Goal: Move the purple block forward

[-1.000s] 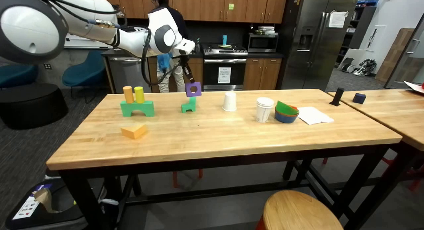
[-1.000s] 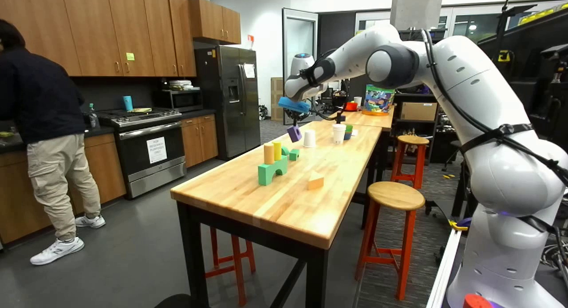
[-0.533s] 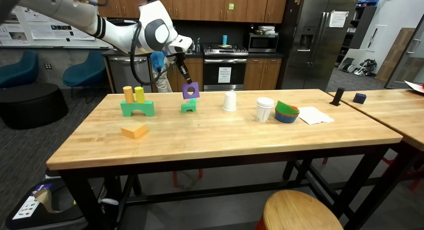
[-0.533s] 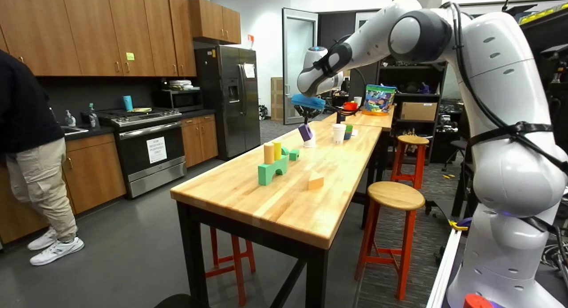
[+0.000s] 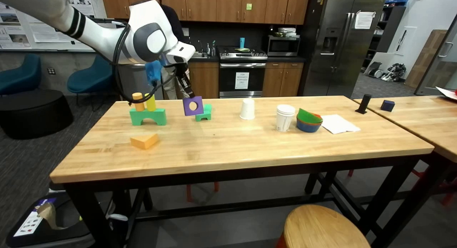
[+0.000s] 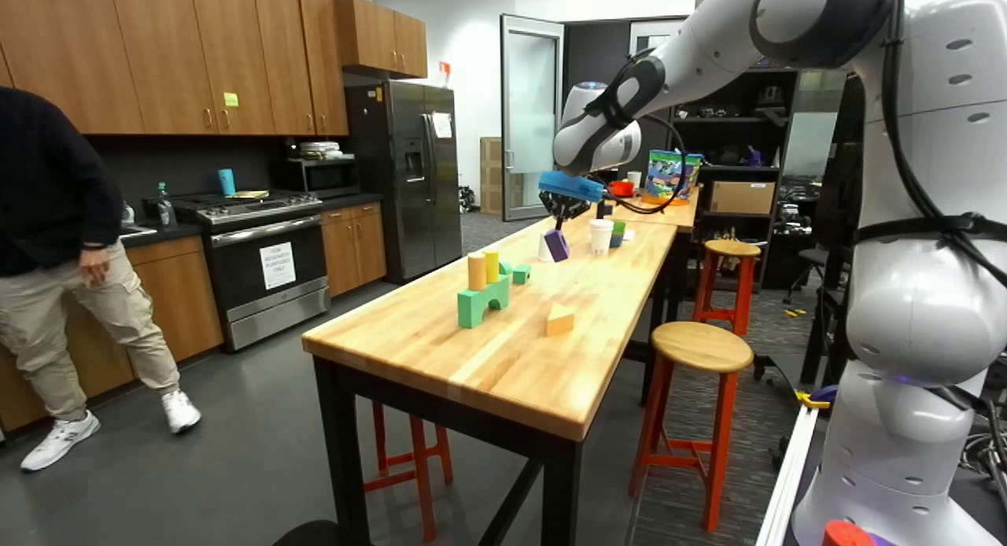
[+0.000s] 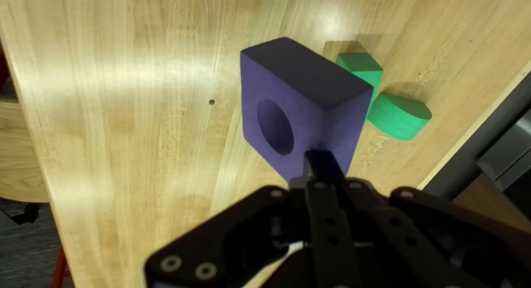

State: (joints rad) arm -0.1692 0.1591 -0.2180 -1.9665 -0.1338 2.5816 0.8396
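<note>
One purple block [image 7: 305, 103], apparently gripped by one tool [image 7: 319, 157], three green blocks [image 6: 477, 300]

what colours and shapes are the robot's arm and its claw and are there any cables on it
The arm is glossy white and rounded, with dark grey joint covers. Black cables run along it, with black straps around it. A bright blue piece sits near the claw, which is black and angular with pale round screw heads.

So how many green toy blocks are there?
3 in view: the green arch beneath the yellow cylinder; the small green block, partly hidden in the wrist view by the purple block the jaws hold; and the rounded green block near the small one. Others could be hidden.
</note>
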